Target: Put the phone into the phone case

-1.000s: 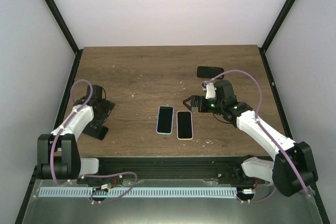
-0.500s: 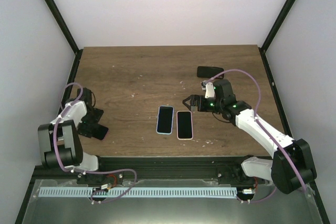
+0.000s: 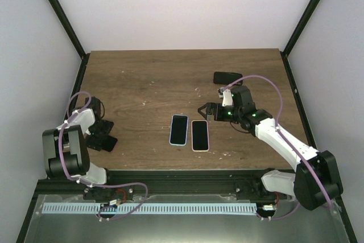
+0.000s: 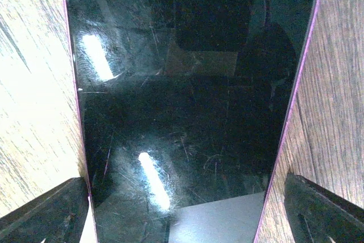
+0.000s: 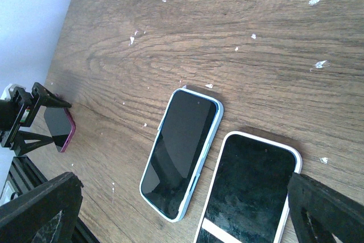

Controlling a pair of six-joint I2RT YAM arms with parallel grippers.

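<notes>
Wooden table (image 3: 148, 83): at nine o'clock, left gripper (image 3: 102, 133) gaped astride a purple-edged phone (image 4: 182, 95); at three o'clock, right gripper (image 3: 206, 110) hovered spread wide, empty.

My left arm (image 3: 78, 124) and right arm (image 3: 282, 141) have white shells between black joints. The largest joints are round black housings. A purple cable (image 3: 272, 88) loops along each. Just behind my right jaws two green lights (image 3: 230, 113) glow. The fingers (image 5: 325, 209) are matte black wedges.
</notes>
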